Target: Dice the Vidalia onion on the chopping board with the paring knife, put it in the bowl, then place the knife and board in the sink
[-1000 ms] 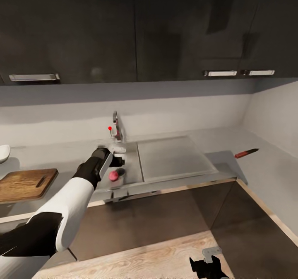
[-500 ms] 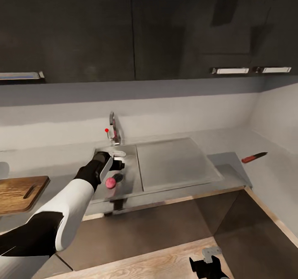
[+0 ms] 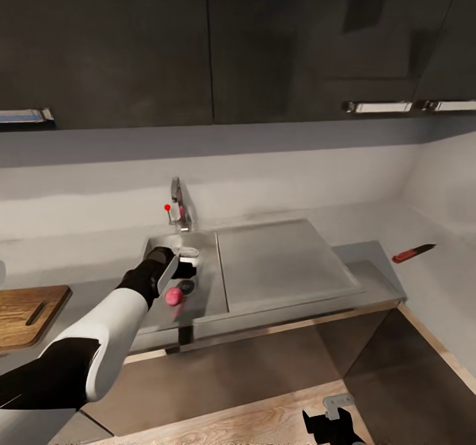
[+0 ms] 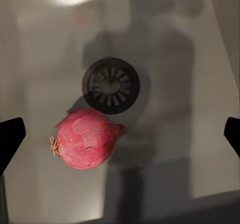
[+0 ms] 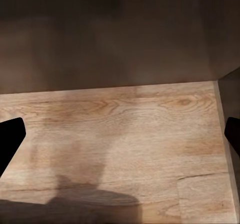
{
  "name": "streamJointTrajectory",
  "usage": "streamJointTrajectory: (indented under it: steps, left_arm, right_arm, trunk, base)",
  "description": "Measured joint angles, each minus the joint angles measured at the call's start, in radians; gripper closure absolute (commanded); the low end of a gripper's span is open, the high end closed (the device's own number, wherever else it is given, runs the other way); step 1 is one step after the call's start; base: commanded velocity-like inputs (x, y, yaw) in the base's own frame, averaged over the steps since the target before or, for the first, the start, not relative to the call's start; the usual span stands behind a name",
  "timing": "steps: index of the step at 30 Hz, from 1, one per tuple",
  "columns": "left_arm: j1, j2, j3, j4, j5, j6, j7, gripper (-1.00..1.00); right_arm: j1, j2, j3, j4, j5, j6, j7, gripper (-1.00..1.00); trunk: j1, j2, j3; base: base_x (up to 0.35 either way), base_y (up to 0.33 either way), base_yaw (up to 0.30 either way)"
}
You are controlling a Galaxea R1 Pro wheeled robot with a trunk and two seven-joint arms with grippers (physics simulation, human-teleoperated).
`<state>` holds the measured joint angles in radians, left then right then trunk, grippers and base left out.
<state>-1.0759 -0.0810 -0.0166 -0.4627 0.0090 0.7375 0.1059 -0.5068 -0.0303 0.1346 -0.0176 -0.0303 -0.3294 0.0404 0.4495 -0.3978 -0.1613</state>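
In the grey metal sink [image 3: 198,303], your left fingers [image 4: 10,139] are spread over the small pinkish Vidalia onion [image 4: 86,138], lying stem-sideways between them, nearer one finger; right fingers [image 5: 10,139] spread too.

Head view: the chopping board [image 3: 30,306] is cut off by the left edge, and the right gripper [image 3: 332,425] by the bottom edge. The sink [image 3: 205,286] basin is partly hidden by the left arm. Wrist views: the fingertips [image 4: 11,136] of each gripper are cropped at the side edges.
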Motion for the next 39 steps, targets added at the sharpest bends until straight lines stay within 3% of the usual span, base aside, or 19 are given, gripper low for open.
streamJointTrajectory:
  steps: [20, 39]
  left_arm:
    - [0.001, 0.011, 0.02, 0.043, -0.001, -0.001, -0.001, -1.0]
    - [0.001, 0.016, 0.021, 0.045, -0.001, -0.001, -0.001, -1.0]
  right_arm:
    - [0.0, 0.002, 0.0, 0.0, 0.0, 0.0, -0.002, -1.0]
    - [0.0, 0.002, 0.0, 0.001, 0.0, 0.001, -0.002, -1.0]
  trunk:
    - [0.0, 0.0, -0.032]
    - [0.0, 0.0, -0.063]
  base:
    - [0.004, 0.01, 0.0]
    - [0.115, 0.012, 0.0]
